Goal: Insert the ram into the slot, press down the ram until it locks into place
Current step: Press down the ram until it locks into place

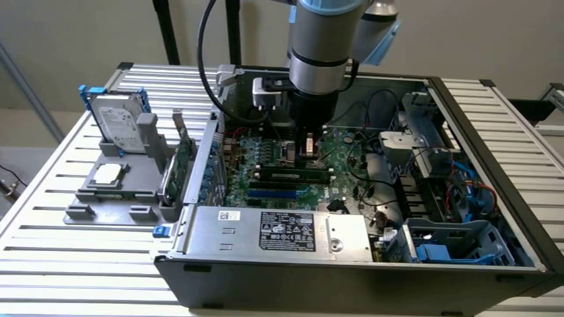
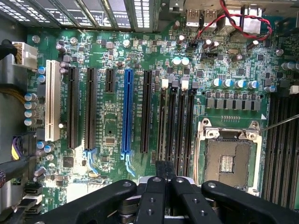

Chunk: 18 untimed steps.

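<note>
**Pincer closed above the memory slots, ram lying along them**

I have the gripper (image 1: 308,153) low inside the open computer case (image 1: 493,165), over the middle of the motherboard (image 1: 264,148). In the wrist view its fingers (image 2: 156,186) are pressed together, and I see nothing pinched between them. I judge that a closed tip suits pushing down on a thin edge better than a spread one.

The ram (image 1: 291,175) sits just in front of the gripper, lengthwise along the bank of memory slots (image 2: 176,121), its pale label facing the camera. It looks to be standing in a slot, not loose on the board. I cannot tell whether its latches have caught or whether the tip touches it.

The case stands on the slatted table (image 1: 53,218), open side up so the arm can work straight down. Along its front edge lies the power supply (image 1: 282,231); the front corner at the exterior view's right holds a drive cage (image 1: 450,241). The CPU socket (image 2: 229,161) beside the slots is empty.

Near the table's edge at the exterior view's left, a grey parts tray (image 1: 110,191) keeps spare pieces in reach: a hard drive (image 1: 119,122) upright, a processor chip (image 1: 107,173) flat, an expansion card (image 1: 181,165) on edge.
</note>
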Tool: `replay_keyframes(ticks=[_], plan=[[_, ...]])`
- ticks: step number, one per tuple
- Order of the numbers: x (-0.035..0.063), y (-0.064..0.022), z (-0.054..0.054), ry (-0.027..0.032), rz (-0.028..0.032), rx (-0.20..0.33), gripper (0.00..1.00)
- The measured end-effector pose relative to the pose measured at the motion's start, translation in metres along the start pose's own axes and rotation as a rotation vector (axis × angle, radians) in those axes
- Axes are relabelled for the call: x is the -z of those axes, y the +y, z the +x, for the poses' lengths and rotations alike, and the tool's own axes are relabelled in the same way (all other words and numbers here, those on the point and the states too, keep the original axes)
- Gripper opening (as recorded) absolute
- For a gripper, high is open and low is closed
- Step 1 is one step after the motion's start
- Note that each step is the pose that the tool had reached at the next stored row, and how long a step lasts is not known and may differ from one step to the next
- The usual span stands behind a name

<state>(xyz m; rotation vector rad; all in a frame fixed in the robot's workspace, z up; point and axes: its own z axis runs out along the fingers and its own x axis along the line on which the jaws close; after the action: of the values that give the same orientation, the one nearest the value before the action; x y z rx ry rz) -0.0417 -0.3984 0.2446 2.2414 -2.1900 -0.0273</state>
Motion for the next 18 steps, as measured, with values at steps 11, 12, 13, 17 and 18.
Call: replay_keyframes(ticks=[11,12,13,17,18], plan=[[-0.0133,-0.0002,0.000,0.0002,0.0001,0.000,0.11],[-0.0142,-0.0002,0.000,0.0008,-0.0002,0.000,0.11],[-0.0151,-0.0002,0.000,0.0015,-0.0005,0.000,0.11],[-0.0187,-0.0003,0.000,0.0007,-0.0002,0.000,0.11],[-0.0183,-0.0003,0.000,0.0007,-0.0001,0.000,0.11]])
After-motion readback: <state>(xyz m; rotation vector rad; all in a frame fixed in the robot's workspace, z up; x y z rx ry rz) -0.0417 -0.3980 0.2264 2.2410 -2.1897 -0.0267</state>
